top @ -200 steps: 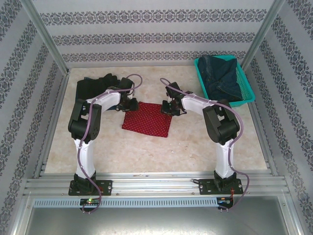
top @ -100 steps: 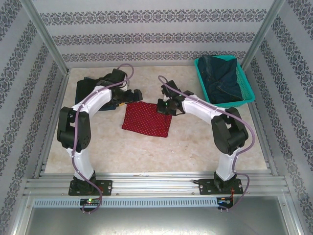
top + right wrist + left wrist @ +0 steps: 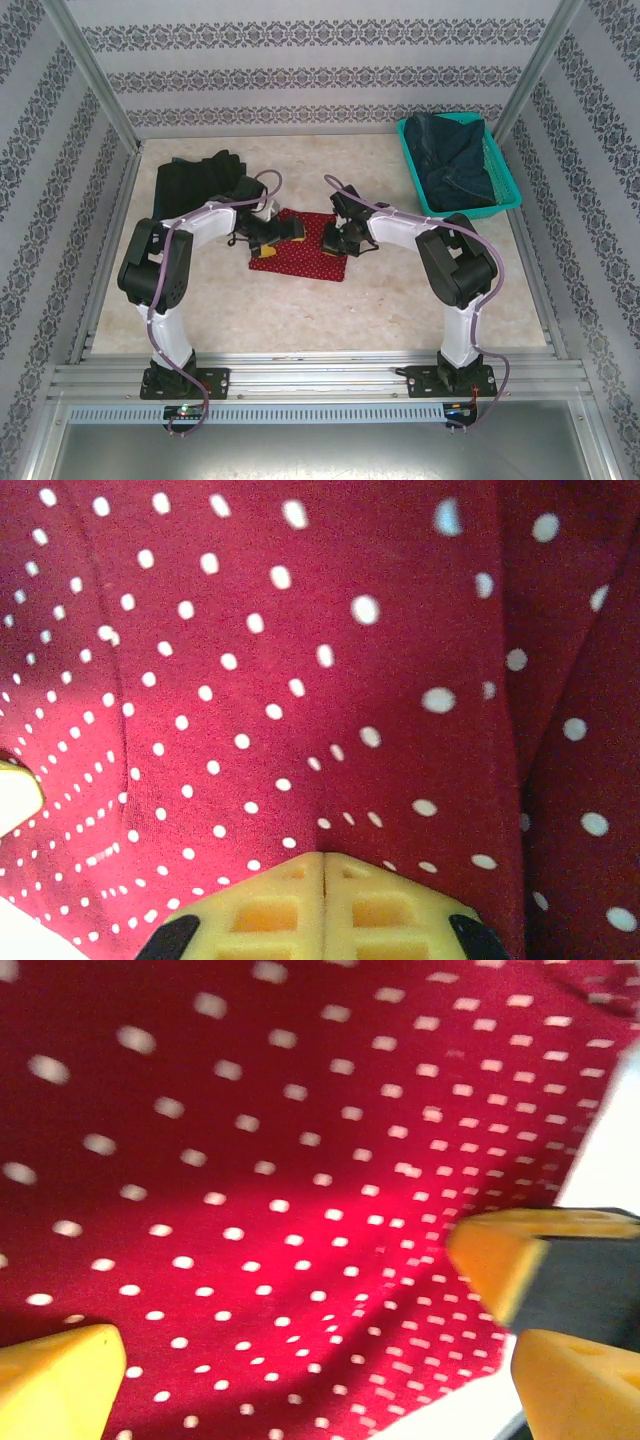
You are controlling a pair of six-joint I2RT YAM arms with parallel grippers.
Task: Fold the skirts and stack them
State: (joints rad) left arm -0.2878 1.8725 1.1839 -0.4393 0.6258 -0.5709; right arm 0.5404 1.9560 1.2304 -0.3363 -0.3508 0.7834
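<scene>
Fold-and-stack update from my end: I'm partway into folding the red skirt [image 3: 300, 256], the one with the little white dots. It's lying in the middle of the table [image 3: 380, 310], right between the two arms.

The right gripper [image 3: 322, 895] has its fingers pressed tight together. On its wrist cam the fabric creases straight up out of the tips, so I'm reading that as a pinch on a bit of the skirt near its right side. The left gripper [image 3: 320, 1380] is spread as wide as it goes, low over the cloth near the skirt's left side, and gripping nothing.

So as I see it, the fold on this one isn't done yet. Next I'd want the left to close on its side of the hem so both arms can carry the cloth across together. If only the right pulls, the thing will probably skew or bunch up. It's thin, floppy stuff, so I'd keep it slow and low.

After that it goes onto the dark pile [image 3: 195, 180] at the far left of the table. There's a denim skirt [image 3: 455, 160] waiting in the teal basket [image 3: 505, 200] at the far right, so I'd say there's plenty left to do.
</scene>
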